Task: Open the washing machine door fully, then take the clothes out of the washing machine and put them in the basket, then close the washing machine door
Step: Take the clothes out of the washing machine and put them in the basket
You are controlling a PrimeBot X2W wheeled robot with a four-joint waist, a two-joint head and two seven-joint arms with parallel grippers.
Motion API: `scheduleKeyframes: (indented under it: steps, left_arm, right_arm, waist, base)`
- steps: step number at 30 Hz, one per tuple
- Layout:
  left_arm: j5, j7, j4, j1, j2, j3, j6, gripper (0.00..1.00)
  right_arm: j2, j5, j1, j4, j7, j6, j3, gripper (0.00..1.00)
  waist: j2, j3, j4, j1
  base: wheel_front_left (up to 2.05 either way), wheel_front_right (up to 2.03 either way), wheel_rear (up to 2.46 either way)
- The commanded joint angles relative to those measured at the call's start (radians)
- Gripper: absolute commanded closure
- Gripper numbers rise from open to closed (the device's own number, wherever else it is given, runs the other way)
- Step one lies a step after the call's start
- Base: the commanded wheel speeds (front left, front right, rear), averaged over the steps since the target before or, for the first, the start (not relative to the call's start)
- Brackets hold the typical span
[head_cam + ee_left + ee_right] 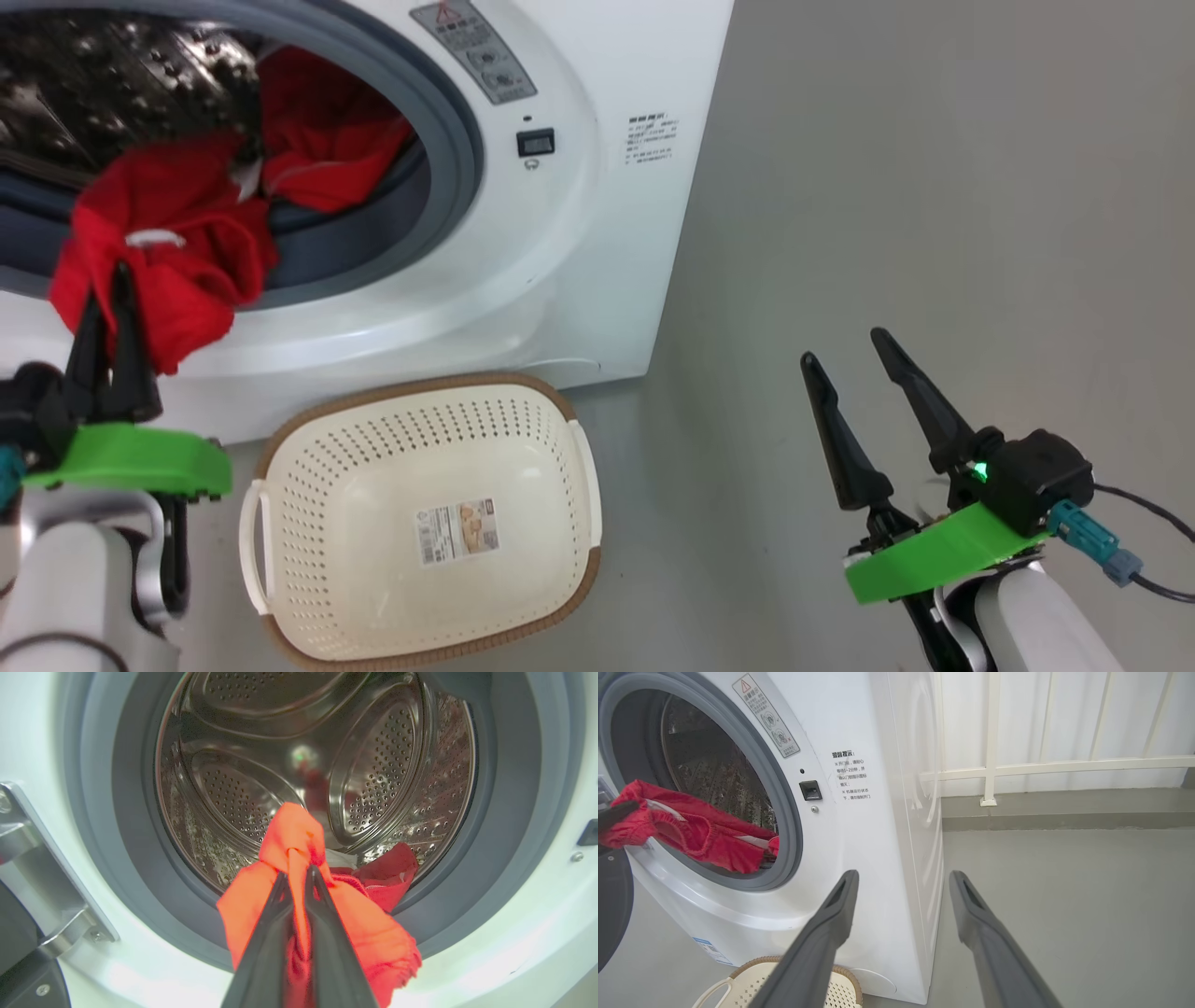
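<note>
The white washing machine [597, 233] stands with its drum [373, 765] exposed. The washing machine door [612, 905] is swung open, its black rim at the left edge of the right wrist view. Red clothes [177, 252] spill over the grey ring. My left gripper [107, 280] is shut on one red garment [289, 830], pinching a fold just outside the opening. More red fabric [387, 868] lies inside the drum. The cream basket [411, 385] sits on the floor below the opening, nothing in it. Off to the right, my right gripper [842, 347] hangs open above the floor.
Grey floor [934, 233] stretches right of the machine. A white railing [992, 765] and a low kerb run behind it. The door hinge bracket [56, 868] sits left of the opening. A cable [1148, 509] trails from my right wrist.
</note>
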State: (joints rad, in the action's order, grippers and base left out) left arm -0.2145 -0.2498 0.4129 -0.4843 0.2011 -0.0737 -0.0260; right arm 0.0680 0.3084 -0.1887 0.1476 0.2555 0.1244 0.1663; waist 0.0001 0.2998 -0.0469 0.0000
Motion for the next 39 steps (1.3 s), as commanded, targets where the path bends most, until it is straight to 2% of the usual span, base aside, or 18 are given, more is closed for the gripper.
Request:
scheduleKeyframes:
  steps: [1, 13, 20, 26, 35, 39]
  left_arm:
    - [-0.008, -0.012, -0.055, 0.025, 0.033, -0.038, -0.006, 1.0]
    - [-0.017, 0.074, -0.399, 0.244, -0.028, -0.021, -0.064, 1.0]
    - [-0.056, 0.125, -0.485, 0.326, -0.071, 0.007, -0.063, 1.0]
    - [-0.1, 0.132, -0.431, 0.35, -0.088, 0.027, -0.037, 1.0]
    - [-0.17, 0.078, -0.196, 0.292, -0.104, 0.045, 0.031, 1.0]
    - [-0.179, 0.069, -0.093, 0.251, -0.098, 0.05, 0.048, 1.0]
  right_arm:
    - [0.002, 0.006, 0.015, -0.017, 0.006, 0.006, 0.016, 0.0]
    - [0.0, 0.028, 0.051, -0.016, 0.006, 0.006, 0.004, 0.0]
    - [-0.002, 0.029, 0.066, -0.018, 0.006, 0.006, 0.005, 0.0]
    - [0.002, 0.028, 0.053, -0.026, 0.006, 0.006, 0.012, 0.0]
    - [0.002, 0.019, 0.018, -0.032, 0.006, 0.006, 0.002, 0.0]
    - [-0.002, 0.018, 0.005, -0.036, 0.006, 0.006, 0.001, 0.0]
  waist:
    - [-0.0001, -0.038, 0.0, 0.0]
    - [-0.0001, -0.104, -0.004, 0.0]
    - [-0.0001, -0.109, 0.003, 0.0]
    - [-0.0001, -0.078, -0.002, 0.0]
    - [-0.0001, 0.002, -0.024, 0.0]
    - [-0.0001, 0.03, -0.034, 0.0]
  base:
    - [0.0, 0.0, 0.0]
    - [0.0, 0.0, 0.0]
    - [0.0, 0.0, 0.0]
    - [0.0, 0.0, 0.0]
    - [0.0, 0.0, 0.0]
    - [0.0, 0.0, 0.0]
